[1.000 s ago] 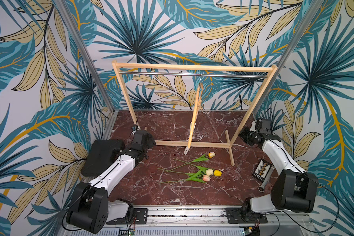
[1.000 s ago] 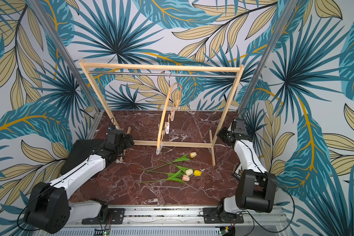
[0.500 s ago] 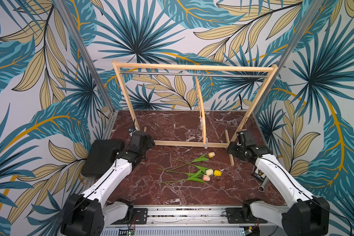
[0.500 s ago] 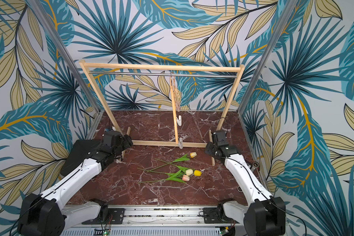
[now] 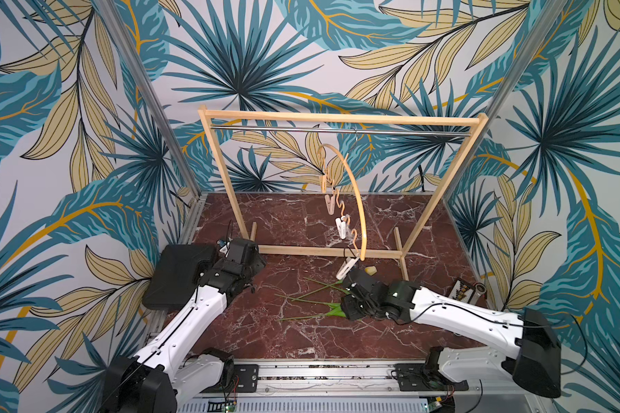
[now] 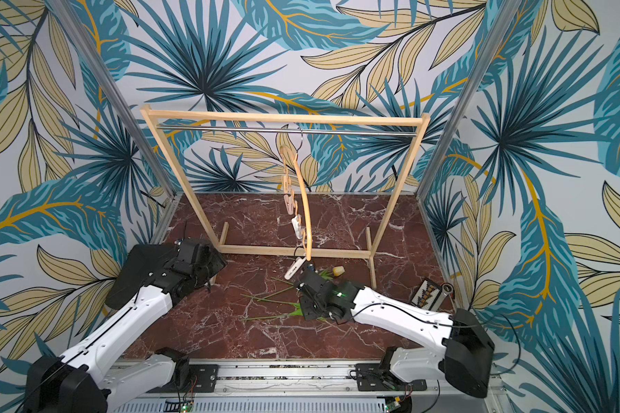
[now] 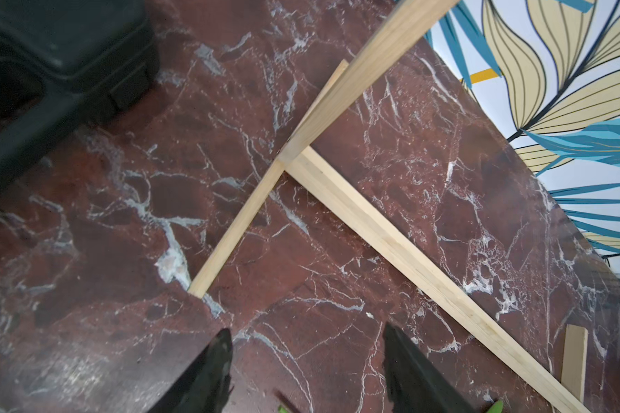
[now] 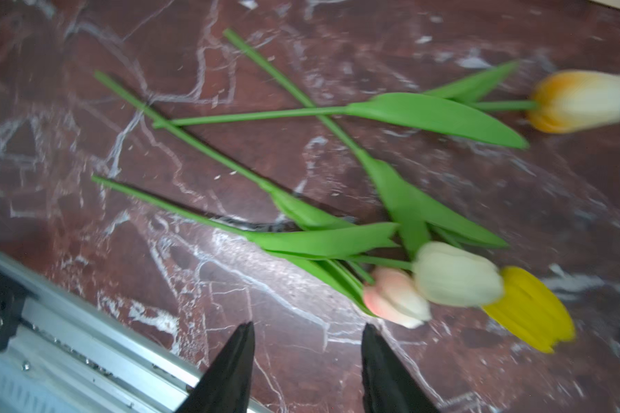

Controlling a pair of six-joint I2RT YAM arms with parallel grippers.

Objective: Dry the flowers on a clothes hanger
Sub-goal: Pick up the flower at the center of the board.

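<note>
Four flowers (image 8: 337, 239), all flat on the surface (image 5: 301, 343), none clipped yet. Nearest me is the front rail (image 8: 86, 332), then my right hand (image 8: 308, 329): fingers spread, nothing between them, just short of the pink head (image 8: 394, 300). That one, the cream head (image 8: 455, 273) and the yellow head (image 8: 530, 307) touch in a cluster; stems fan out and cross; the yellow-orange head (image 8: 580, 100) lies apart, toward the rack. Risks, my judgement: a pinch where stems cross could lift two or drag a neighbour; closing on a head would crush petals; the wrist view is blurred, so aim is unsure. Left hand (image 7: 306, 330) likewise spread and empty, low over bare marble beside the rack's foot (image 7: 237, 229); black case (image 5: 179, 275) close behind hems that arm. Farther on is the base bar (image 5: 319, 251), then the clothes hanger (image 5: 360, 207) hooked on the metal rod (image 5: 408, 133), turned nearly edge-on to me, its lowest clothespin (image 5: 346, 269) dangling close by my right hand. A raised stem could bump it, setting the hanger swinging or sliding the hook along the rod. Open room: bare surface on my side of the stems, and beyond the base bar to the back wall (image 5: 265, 71).
</note>
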